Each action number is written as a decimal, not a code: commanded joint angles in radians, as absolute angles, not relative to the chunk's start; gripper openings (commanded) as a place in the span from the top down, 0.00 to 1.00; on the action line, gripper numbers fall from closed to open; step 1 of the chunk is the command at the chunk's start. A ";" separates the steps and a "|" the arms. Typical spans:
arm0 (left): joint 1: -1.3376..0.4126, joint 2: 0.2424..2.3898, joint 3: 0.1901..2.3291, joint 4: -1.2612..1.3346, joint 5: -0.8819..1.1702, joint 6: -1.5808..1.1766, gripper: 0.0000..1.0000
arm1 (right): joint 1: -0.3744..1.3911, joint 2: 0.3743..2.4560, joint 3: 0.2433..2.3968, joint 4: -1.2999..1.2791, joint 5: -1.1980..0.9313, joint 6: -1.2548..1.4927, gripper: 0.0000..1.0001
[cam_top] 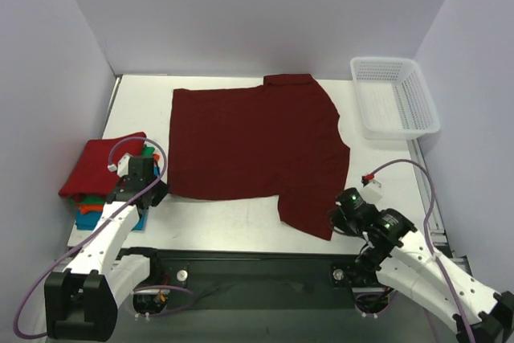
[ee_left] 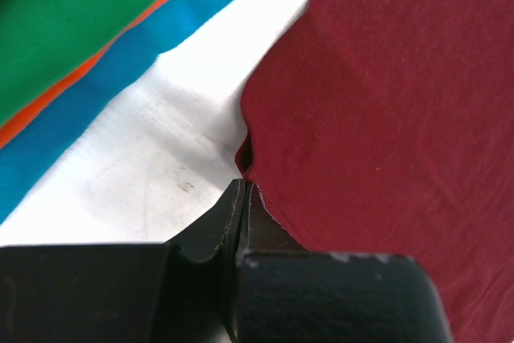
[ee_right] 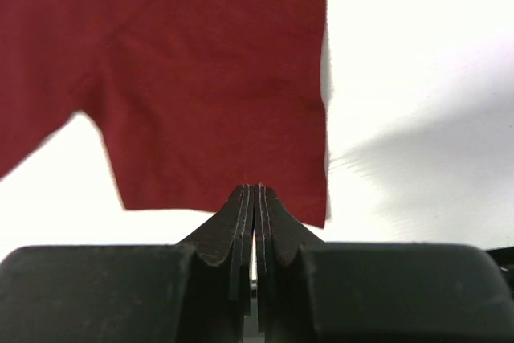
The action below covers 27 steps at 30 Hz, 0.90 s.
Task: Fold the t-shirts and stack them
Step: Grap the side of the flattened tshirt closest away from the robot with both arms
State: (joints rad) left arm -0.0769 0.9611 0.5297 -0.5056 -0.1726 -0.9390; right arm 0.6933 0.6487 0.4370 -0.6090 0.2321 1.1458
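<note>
At 9 o'clock the folded stack (cam_top: 96, 168) sits done; maroon t-shirt (cam_top: 253, 142) lies unfolded, left end effector (ee_left: 243, 190) clamped on its near edge, right end effector closed just above its sleeve.

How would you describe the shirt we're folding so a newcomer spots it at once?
On the white table, look at the middle, between the stack of folded shirts on the left and the basket at the far right. The maroon shirt lies there, the only one spread flat and darker than the bright red one topping the stack.
</note>
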 commanded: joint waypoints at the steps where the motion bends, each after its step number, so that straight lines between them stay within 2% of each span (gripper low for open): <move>1: -0.077 0.922 0.529 -0.551 -0.227 -0.934 1.00 | 0.684 0.569 0.506 -0.745 0.285 1.100 1.00; 3: -0.077 0.916 0.519 -0.546 -0.226 -0.934 1.00 | 0.684 0.558 0.512 -0.768 0.305 1.089 0.98; 4: -0.077 0.916 0.515 -0.545 -0.225 -0.937 1.00 | 0.683 0.569 0.500 -0.770 0.307 1.086 0.85; 8: -0.077 0.923 0.511 -0.532 -0.222 -0.939 1.00 | 0.683 0.678 0.476 -0.759 0.302 1.109 0.67; 9: -0.077 0.928 0.511 -0.529 -0.218 -0.940 1.00 | 0.683 0.721 0.462 -0.734 0.295 1.111 0.59; 13: -0.077 0.937 0.511 -0.523 -0.212 -0.940 1.00 | 0.681 0.791 0.423 -0.600 0.246 1.086 0.44; 16: -0.077 0.937 0.514 -0.525 -0.212 -0.937 1.00 | 0.676 0.848 0.403 -0.534 0.203 1.074 0.40; 24: -0.077 0.942 0.511 -0.517 -0.204 -0.937 1.00 | 0.672 0.957 0.350 -0.423 0.173 1.081 0.39; 27: -0.077 0.940 0.511 -0.514 -0.204 -0.937 1.00 | 0.666 0.983 0.339 -0.416 0.193 1.085 0.51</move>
State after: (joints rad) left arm -0.0769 0.9417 0.5056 -0.5316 -0.2016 -0.9390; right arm 0.6769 0.9409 0.3801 -0.4328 0.1825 1.0698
